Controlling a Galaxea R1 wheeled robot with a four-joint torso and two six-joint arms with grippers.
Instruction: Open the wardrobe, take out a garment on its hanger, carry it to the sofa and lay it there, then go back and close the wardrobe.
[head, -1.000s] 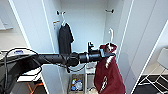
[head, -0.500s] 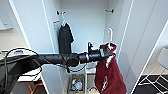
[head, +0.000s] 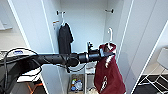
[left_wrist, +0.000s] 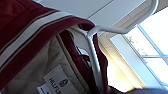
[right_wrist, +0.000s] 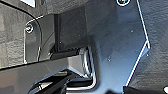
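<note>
I see the wardrobe standing open with both doors swung wide. Inside, at the left, a dark shirt hangs on its own white hanger from a rail fitting. On the wardrobe floor sits a small box holding bottles and packets that I cannot identify.

The left arm reaches in from the left, and the left gripper is clenched on the garment at its collar. The maroon jacket hangs from that grip at the right of the opening, in front of the wardrobe interior. The hanger rises out of the collar, and its hook appears free of the rail.

The left wrist view adds the striped collar, the pale quilted lining and a white neck label. I cannot read the label's print reliably. A bright window also shows there.

In the right wrist view I cannot tell the state of the right gripper's fingers.
</note>
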